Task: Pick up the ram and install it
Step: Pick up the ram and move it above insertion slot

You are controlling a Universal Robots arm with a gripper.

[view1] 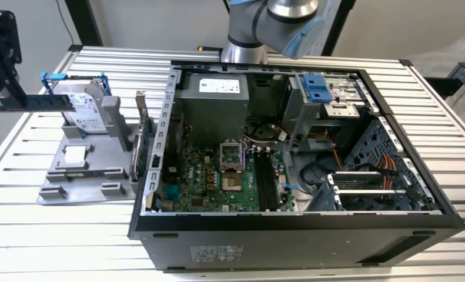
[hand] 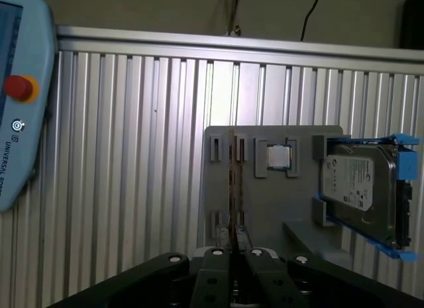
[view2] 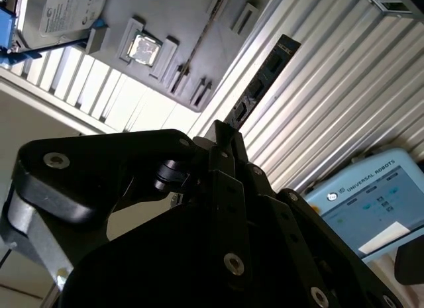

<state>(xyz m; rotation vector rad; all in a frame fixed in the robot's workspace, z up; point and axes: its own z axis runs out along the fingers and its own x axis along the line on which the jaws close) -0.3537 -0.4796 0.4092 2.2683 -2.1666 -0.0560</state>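
Your jaws are pinching the ram, a slim, long dark blue-green circuit-board stick, clamped on its two flat faces near the middle. In the exterior view it hangs level in the air at the exterior view's left. It is over the flat grey moulded parts tray and well apart from the open black computer case. In the first wrist view the stick runs edge-on straight out from the jaws, in line with the tray's narrow holder slots. From that angle I cannot tell whether it is fully clear of them, though the exterior view suggests it is.

I judge this to be the carry stage. To do it well, hold the stick square in the jaws, since so thin a board gripped near its middle could pivot if it brushes anything. Mind the silver boxy hard drive with blue clips standing near one of the stick's free ends. Mind too the case's raised metal side wall, which stands between the tray and the green motherboard.

Everything sits on a ribbed aluminium table, whose grooves could catch a dropped part. A pale blue teach pendant sits near the table's edge, and plain light walls close the room behind.
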